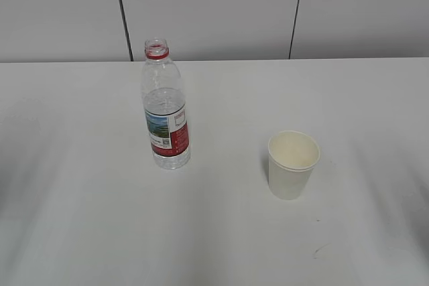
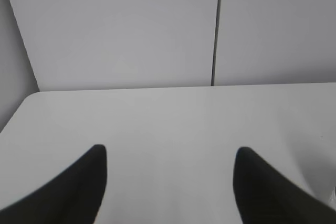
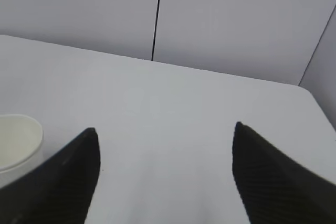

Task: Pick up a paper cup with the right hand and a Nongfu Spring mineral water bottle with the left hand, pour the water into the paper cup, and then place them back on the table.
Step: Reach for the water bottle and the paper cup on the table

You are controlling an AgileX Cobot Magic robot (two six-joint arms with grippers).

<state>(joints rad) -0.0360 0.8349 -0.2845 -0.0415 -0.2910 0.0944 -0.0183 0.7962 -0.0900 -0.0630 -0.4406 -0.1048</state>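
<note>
White table holds a part-full water bottle and an empty-looking paper cup. Only the wrist views show the left claw and right claw, both spread wide.

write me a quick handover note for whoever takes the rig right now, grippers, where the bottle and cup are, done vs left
Left hand: open, empty, over bare table; only a sliver of the bottle is in its wrist view.
Right hand: open, empty; the paper cup sits just off its left finger.
Nongfu Spring mineral water bottle: upright, uncapped, partly filled, left of centre in the exterior view.
The cup stands upright to the bottle's right, apart from it, and looks empty.
Done: nothing yet.
Left: grasp both, pour, set them back down.
</note>
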